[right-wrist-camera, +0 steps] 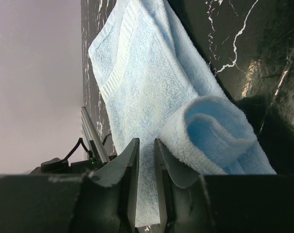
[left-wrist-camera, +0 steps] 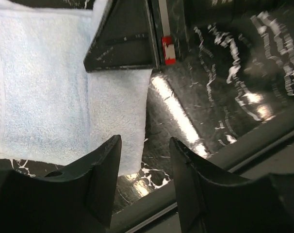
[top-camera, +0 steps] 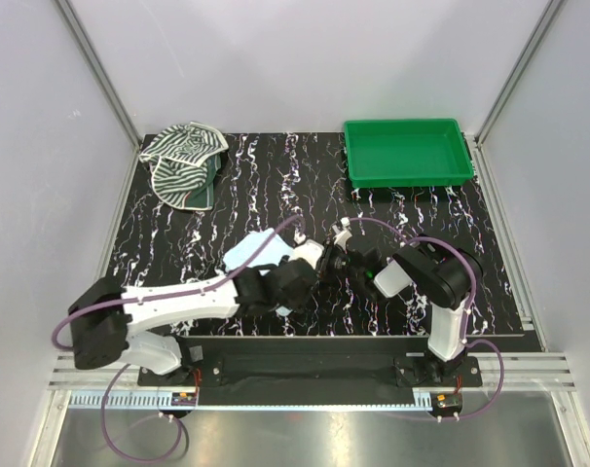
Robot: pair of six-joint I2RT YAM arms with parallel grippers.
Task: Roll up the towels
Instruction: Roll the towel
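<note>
On our left gripper (left-wrist-camera: 144, 141) the jaws stand apart over the table (left-wrist-camera: 210, 73), the pale blue towel (left-wrist-camera: 45, 82) just beyond one jaw. On our right gripper (right-wrist-camera: 146, 141) the jaws sit nearly together, that towel showing in the gap; whether they clamp it, we cannot tell. Far beyond lies the crumpled striped towel (top-camera: 183, 161).

Black marbled table (top-camera: 276, 185) stands between plain pale grey walls (top-camera: 42, 146).
</note>
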